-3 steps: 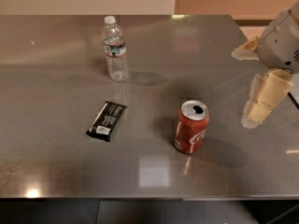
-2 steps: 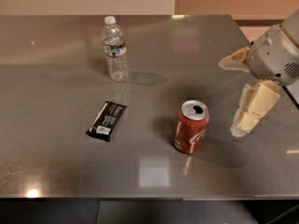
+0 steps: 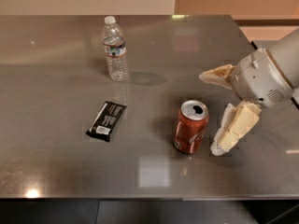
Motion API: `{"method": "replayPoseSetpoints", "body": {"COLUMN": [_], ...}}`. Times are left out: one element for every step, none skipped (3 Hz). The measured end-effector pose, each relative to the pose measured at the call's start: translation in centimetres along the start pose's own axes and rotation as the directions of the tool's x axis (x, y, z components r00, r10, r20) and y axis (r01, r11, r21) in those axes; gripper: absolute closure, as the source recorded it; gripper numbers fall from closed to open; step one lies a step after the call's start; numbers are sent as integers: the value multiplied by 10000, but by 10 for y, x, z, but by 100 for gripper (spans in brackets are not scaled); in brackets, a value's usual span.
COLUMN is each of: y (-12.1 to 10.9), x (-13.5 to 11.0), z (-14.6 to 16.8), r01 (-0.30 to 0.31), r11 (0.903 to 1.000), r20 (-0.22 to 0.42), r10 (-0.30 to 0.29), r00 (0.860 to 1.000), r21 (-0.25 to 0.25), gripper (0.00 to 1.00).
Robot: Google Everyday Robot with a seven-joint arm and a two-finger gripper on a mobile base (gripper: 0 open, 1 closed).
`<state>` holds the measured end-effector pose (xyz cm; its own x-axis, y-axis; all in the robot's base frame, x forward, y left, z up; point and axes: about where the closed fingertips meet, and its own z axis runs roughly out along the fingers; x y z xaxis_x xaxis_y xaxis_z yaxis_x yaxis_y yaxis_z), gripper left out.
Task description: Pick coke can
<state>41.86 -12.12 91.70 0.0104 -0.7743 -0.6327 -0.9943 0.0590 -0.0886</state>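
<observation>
The red coke can (image 3: 191, 127) stands upright on the steel table (image 3: 56, 171), a little right of the middle, its silver top and pull-tab opening facing up. My gripper (image 3: 209, 112) comes in from the right edge, just to the right of the can. It is open: one cream finger (image 3: 216, 74) points left behind and above the can, the other (image 3: 236, 127) hangs down close beside the can's right side. Neither finger touches the can.
A clear plastic water bottle (image 3: 115, 49) stands upright at the back left of the can. A flat black snack bar wrapper (image 3: 106, 120) lies on the table to the can's left. The table's front edge runs along the bottom of the view.
My gripper has moved left toward the coke can, with its lower finger now close beside the can. The can, bottle and wrapper have not moved.
</observation>
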Motion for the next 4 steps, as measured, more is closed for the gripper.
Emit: {"method": "replayPoseSetpoints", "body": {"y": [7,10,10,9], "x": [-7,-9,-9,-11], "z": [16,24,28,29], "r01": [125,147,64,-43], "r11": [9999,9999,10000,9999], "r20": [396,467,471,424], "r10": [-127,-149,-62,49], "r00": [9991,9988,9989,9991], "r21": [65,57,-52,-147], "gripper": [0,0,18,43]}}
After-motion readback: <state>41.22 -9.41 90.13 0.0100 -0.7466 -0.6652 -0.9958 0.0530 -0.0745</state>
